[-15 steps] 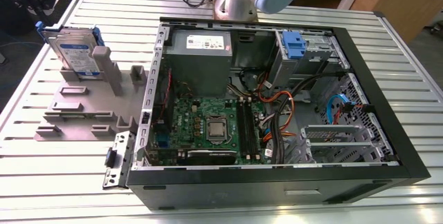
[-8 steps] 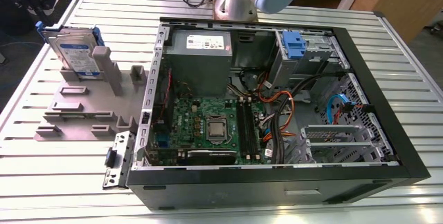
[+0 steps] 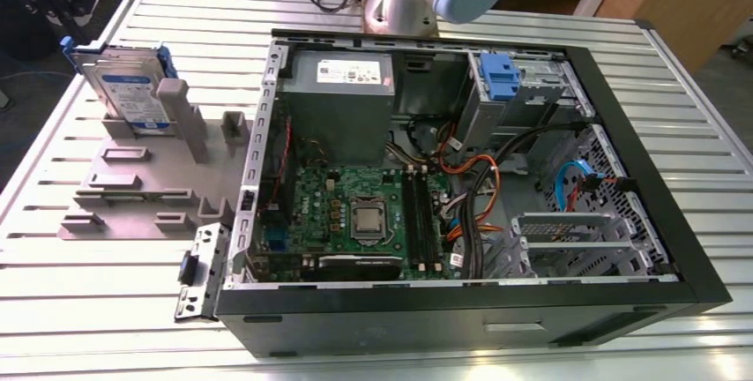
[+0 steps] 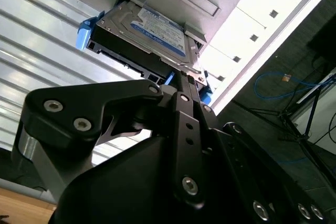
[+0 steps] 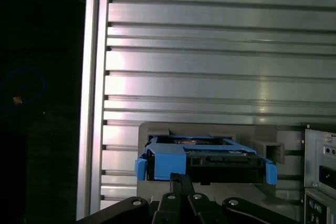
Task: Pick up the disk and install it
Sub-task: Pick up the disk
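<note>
I had the pick-up step in hand. The disk (image 5: 202,158) stood on edge in its grey holder (image 5: 210,128), straight ahead of the gripper (image 5: 181,178) in both wrist views, with one end and its blue rails turned toward the gripper. The gripper was clenched, and I saw nothing held in it. In the exterior view the disk (image 3: 123,81) stood untouched in the holder, and the computer case (image 3: 659,178) lay open well apart from it on the ribbed table (image 3: 106,293). Nothing was installed yet. By my judgement, the next move called for a straight advance onto the disk's near end, square to the blue rails. That way the grasp would land on the metal body and could lift it clear of the holder's posts.
</note>
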Controlling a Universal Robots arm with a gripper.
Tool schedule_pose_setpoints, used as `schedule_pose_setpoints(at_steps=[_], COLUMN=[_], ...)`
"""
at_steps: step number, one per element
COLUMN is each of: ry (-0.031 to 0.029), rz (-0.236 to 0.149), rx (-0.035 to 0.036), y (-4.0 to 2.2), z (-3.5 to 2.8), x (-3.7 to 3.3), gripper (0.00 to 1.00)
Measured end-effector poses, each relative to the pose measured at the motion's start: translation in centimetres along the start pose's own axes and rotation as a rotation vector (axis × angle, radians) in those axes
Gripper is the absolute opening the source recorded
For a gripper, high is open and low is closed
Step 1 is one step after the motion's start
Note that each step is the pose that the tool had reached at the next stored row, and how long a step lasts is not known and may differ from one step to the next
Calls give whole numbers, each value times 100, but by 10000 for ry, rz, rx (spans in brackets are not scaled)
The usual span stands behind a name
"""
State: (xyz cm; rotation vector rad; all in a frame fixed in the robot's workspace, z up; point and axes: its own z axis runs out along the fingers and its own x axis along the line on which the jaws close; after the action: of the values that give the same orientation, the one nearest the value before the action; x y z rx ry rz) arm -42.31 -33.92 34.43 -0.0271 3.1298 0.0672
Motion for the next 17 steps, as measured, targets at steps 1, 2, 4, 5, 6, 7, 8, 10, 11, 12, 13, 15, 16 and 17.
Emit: schedule_pose_setpoints(at_steps=[1, 2, 4, 5, 6, 7, 8, 10, 11, 12, 13, 15, 16, 17], ry=[3, 6, 11, 14, 16, 19, 21, 25, 28, 31, 33, 38, 41, 44], rz=[-67, -133, -267, -330, -389, -446, -502, -610, -665, -727, -788, -913, -975, -1036], rx=[0, -1, -3, -4, -4, -5, -6, -7, -7, -8, -9, -10, -11, -12], y=[0, 0, 0, 0, 0, 0, 0, 0, 0, 0, 0, 0, 0, 0], z=[0, 0, 1, 0, 1, 0, 0, 1, 1, 1, 1, 1, 1, 1], x=[0, 0, 0, 0, 0, 0, 0, 0, 0, 0, 0, 0, 0, 0], gripper=[11, 11, 11, 11, 11, 11, 11, 11, 11, 11, 11, 11, 11, 11])
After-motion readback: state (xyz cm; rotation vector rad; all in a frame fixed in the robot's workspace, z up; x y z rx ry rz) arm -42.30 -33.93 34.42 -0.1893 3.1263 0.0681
